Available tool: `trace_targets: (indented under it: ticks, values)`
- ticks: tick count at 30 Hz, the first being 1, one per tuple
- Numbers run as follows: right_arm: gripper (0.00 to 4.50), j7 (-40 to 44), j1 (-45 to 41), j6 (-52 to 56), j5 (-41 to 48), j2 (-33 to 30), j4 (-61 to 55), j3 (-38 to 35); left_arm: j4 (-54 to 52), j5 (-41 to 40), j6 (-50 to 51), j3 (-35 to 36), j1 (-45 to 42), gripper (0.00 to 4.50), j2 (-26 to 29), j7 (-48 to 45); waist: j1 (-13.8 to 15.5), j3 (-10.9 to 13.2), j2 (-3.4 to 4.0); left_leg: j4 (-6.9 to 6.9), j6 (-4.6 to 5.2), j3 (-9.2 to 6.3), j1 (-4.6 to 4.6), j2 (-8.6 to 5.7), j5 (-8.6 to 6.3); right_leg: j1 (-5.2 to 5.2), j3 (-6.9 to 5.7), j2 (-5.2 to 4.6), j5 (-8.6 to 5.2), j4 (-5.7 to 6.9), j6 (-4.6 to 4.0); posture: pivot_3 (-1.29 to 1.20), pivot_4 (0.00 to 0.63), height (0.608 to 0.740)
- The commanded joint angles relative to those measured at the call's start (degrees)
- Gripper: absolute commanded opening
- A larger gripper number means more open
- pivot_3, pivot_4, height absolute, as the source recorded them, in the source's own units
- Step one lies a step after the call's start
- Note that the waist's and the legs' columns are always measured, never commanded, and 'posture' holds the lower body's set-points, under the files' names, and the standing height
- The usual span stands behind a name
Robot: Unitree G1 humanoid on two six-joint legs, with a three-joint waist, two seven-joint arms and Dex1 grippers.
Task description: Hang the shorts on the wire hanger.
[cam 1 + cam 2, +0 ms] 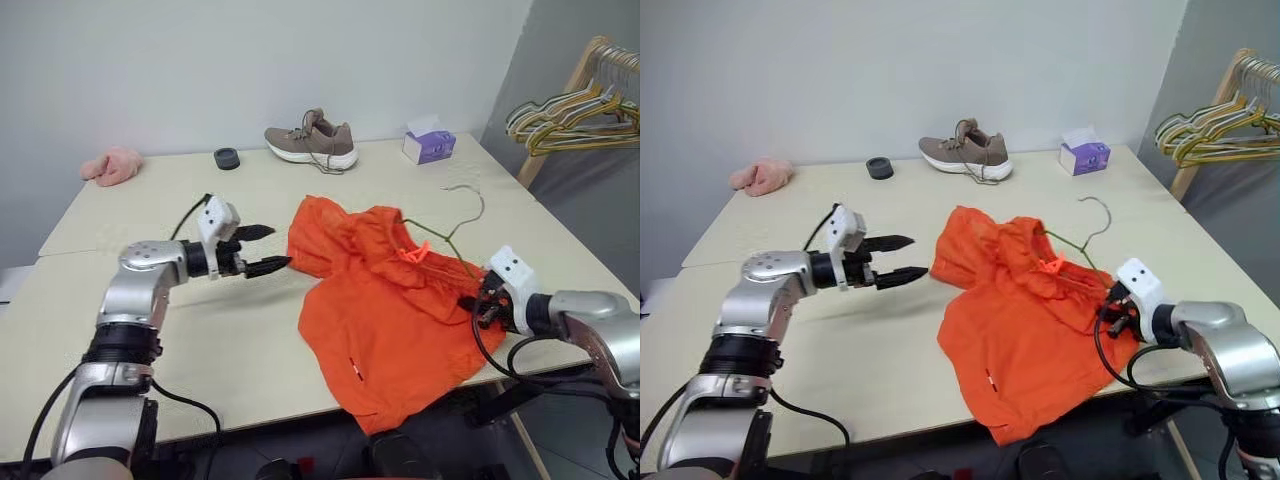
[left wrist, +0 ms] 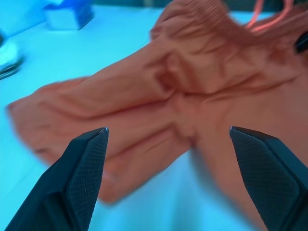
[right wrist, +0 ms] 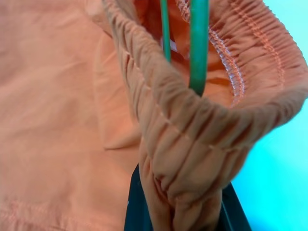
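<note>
— My left gripper (image 1: pixel 272 249) is spread wide and holding nothing; it hangs level just beside the left edge of the shorts (image 1: pixel 390 300), not touching the cloth. My right gripper (image 3: pixel 185 211) is pinched tight on the gathered waistband at the right-hand side of the heap.

— Why grip the waistband there?

— My guess is that it keeps the band lifted as an open loop. In the right wrist view the wire hanger (image 1: pixel 462 222) runs down inside that loop, so one shoulder of it is already tucked into the shorts. Its hook lies bare on the table (image 1: pixel 150 210) beyond them, pointing away from me.

— And where do the shorts sit overall?

— Crumpled near the front right of the table, with one leg drooping over the near edge. I judge the hanging only partly done, and the free left gripper looks placed to take the other side of the cloth.

— Any containers about?

— Just a tissue box (image 1: pixel 428 146) at the far edge, a tissue poking out of its top. A shoe (image 1: pixel 312 141) and a small dark ring (image 1: pixel 227 158) rest beside it, a pink cloth (image 1: pixel 112 165) farther left.
</note>
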Motion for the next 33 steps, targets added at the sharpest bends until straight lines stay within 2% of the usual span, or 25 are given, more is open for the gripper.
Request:
trace_targets:
  ticks: [1,10,12,13,20,23,29,33]
  values:
    - [0.0,-4.02,1.46,4.34,1.36,0.25,-4.84,-9.31,-5.87,-2.37,2.65,-1.81,-1.85,4.24,-1.63,-1.49,-0.37,0.01,0.01,0.0,0.0,0.03,0.02,0.0,0.0,0.01,0.03,0.03,0.0,0.0,0.01,-0.41,0.05,0.74]
    - [0.0,-12.95,8.23,13.98,-0.07,2.18,-6.89,-29.59,-10.73,-3.65,5.82,-8.14,-7.78,4.24,-12.52,-0.29,-2.52,0.07,0.05,-0.02,0.08,0.21,0.01,-0.04,-0.05,0.1,0.11,0.23,-0.03,-0.2,0.04,-0.48,0.066,0.74]
    - [0.0,-13.62,9.03,16.05,0.15,2.03,-7.48,-32.0,-11.09,-3.42,5.77,-8.94,-8.71,4.24,-14.58,0.44,-3.47,0.11,0.13,-0.03,0.14,0.3,0.01,-0.03,-0.08,0.13,0.15,0.24,-0.03,-0.3,0.04,-0.48,0.066,0.74]
    - [0.0,-14.01,9.5,17.37,-0.05,1.67,-7.61,-33.26,-11.24,-3.72,6.28,-9.32,-9.36,4.38,-15.85,0.84,-4.2,0.12,0.17,-0.03,0.18,0.37,0.02,-0.03,-0.11,0.16,0.17,0.24,-0.03,-0.38,0.04,-0.49,0.071,0.74]
    - [0.0,-17.29,10.01,20.44,-2.89,-1.23,-4.23,-42.1,-11.89,-2.63,3.38,-12.07,-13.14,4.38,-23.71,3.49,-7.85,0.31,0.3,-0.12,0.46,0.71,0.17,-0.07,-0.27,0.5,0.24,0.2,-0.01,-0.99,0.12,-0.51,0.077,0.74]
    - [0.0,-21.49,5.59,18.51,-5.33,-2.28,-1.49,-44.1,-10.24,-0.58,0.11,-13.21,-15.08,4.38,-27.35,6.23,-9.08,0.56,-0.04,-0.12,0.53,0.84,0.18,-0.05,-0.32,0.52,0.34,0.19,0.0,-1.07,0.14,-0.52,0.09,0.74]
    - [0.0,-26.22,-4.29,15.4,-7.64,-6.49,6.68,-43.72,-8.19,1.94,-3.58,-14.75,-16.66,4.38,-30.96,8.89,-11.32,0.95,0.14,-0.63,0.68,1.49,0.51,-0.08,-0.41,0.67,1.08,0.16,-0.04,-1.29,0.27,-0.52,0.102,0.74]
    - [0.0,-28.09,-12.02,12.32,-8.12,-10.96,17.47,-42.32,-7.75,2.98,-4.87,-15.32,-17.68,4.38,-32.39,9.88,-12.49,1.52,0.17,-0.89,0.69,1.83,0.7,-0.07,-0.42,0.67,1.37,0.19,-0.04,-1.47,0.28,-0.5,0.11,0.74]
